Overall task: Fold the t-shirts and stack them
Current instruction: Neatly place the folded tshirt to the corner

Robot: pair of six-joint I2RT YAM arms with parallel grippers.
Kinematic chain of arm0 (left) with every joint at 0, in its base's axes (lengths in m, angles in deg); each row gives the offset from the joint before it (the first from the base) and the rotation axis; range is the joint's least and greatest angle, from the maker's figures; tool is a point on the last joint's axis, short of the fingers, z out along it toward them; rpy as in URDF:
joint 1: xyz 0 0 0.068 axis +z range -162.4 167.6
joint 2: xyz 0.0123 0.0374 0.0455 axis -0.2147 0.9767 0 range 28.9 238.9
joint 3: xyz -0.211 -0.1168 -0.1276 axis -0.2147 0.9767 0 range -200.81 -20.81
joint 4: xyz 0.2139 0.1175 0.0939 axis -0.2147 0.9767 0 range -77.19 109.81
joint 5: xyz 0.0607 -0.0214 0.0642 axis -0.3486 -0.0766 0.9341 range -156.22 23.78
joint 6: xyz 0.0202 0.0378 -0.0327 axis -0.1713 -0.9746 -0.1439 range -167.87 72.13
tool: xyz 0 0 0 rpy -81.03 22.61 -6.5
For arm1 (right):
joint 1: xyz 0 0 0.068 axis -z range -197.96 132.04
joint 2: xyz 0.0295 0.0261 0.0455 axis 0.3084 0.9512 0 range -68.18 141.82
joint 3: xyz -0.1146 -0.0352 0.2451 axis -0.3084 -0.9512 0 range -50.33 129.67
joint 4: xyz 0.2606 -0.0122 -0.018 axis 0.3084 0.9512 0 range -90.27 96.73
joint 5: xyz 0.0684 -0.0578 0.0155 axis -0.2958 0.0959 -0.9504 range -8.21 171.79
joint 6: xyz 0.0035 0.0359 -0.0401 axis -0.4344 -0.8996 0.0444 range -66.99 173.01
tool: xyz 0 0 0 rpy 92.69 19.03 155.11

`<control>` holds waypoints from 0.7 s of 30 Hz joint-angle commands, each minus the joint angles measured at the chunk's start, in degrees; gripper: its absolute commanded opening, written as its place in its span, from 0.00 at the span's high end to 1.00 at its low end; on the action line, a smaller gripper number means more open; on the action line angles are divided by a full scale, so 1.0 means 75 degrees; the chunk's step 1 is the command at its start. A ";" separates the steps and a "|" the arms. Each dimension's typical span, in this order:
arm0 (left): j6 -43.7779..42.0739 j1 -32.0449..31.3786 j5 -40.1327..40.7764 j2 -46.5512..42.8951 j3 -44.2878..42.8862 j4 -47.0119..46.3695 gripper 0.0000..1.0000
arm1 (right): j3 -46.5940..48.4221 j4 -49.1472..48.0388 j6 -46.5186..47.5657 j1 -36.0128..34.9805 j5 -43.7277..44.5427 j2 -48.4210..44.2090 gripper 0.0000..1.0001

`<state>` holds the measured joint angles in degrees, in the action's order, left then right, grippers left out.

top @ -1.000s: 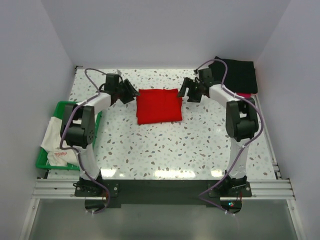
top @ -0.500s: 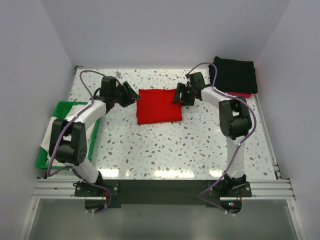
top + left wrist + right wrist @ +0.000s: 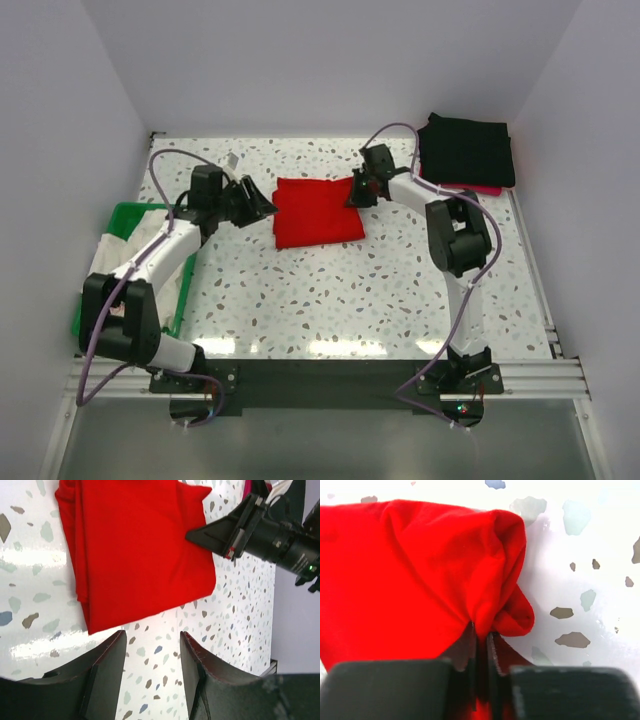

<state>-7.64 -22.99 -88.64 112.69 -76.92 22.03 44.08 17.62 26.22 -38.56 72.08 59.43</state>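
Top view: the red t-shirt (image 3: pixel 318 212) is lying folded into a rough rectangle on the speckled table (image 3: pixel 330 290), upper ctr of frame, between the two arms. The R gripper (image 3: pixel 352 192) is sitting at the shirt's upper-right edge. In the R wrist view its jaws are standing almost together at bottom ctr and pinching a raised fold of the red cloth. The fabric is bunching upward from the grip, w/ a small rounded lobe hanging just right of the pinch point. The L gripper (image 3: pixel 262 205) is hovering at the shirt's left edge. In the L wrist view its fingers (image 3: pixel 107 660) are showing along the bottom of frame, set well apart, w/ only bare table in the gap and nothing held. The shirt's nearest corner is lying just above the left-hand finger; contact cannot be told. The same view is showing the shirt filling the upper left and ctr, layered edges stacking along its left side, and the R gripper reaching in from the upper right w/ its tip meeting the shirt's right edge. The black t-shirts (image 3: pixel 466 150) are lying folded in a stack at the table's upper-right corner, well apart from the red one. A green basket (image 3: pixel 128 208) is standing at the left edge of frame, partly hidden behind the L arm.
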 commanded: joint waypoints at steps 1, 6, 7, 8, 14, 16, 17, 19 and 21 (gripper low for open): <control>-0.0697 0.0017 -0.0386 -0.0741 0.0344 0.0259 0.49 | 0.0231 0.0637 0.0312 -0.0054 0.0919 0.0352 1.00; -0.1332 0.0006 -0.0445 -0.1794 0.0907 0.0740 0.49 | 0.0478 0.0884 0.0828 -0.0054 0.2205 0.0341 1.00; -0.1460 0.0017 -0.0410 -0.1924 0.1094 0.0787 0.49 | 0.0501 0.0896 0.0957 -0.0054 0.2337 0.0329 1.00; -0.1496 0.0017 -0.0387 -0.2065 0.1200 0.0822 0.49 | 0.0664 0.1047 0.1016 -0.0042 0.2478 0.0375 1.00; -0.1778 0.0029 -0.0269 -0.2629 0.1623 0.0904 0.49 | 0.2232 0.2066 0.1520 -0.0031 0.3509 0.0809 1.00; -0.1871 0.0017 -0.0176 -0.2629 0.1623 0.0963 0.49 | 0.2888 0.2243 0.1940 0.0004 0.3989 0.1008 1.00; -0.1906 0.0017 -0.0141 -0.2617 0.1658 0.0951 0.49 | 0.3113 0.2371 0.2047 0.0039 0.4165 0.1055 1.00; -0.1942 0.0017 -0.0047 -0.2582 0.1775 0.0963 0.49 | 0.4057 0.2675 0.2200 0.0308 0.4493 0.1289 1.00; -0.2000 0.0017 -0.0047 -0.2523 0.1857 0.0998 0.49 | 0.4473 0.2865 0.2561 0.0648 0.4261 0.1395 1.00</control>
<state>-20.14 -22.99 -89.69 93.98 -63.96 28.95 70.57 35.24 39.75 -37.93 98.61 70.14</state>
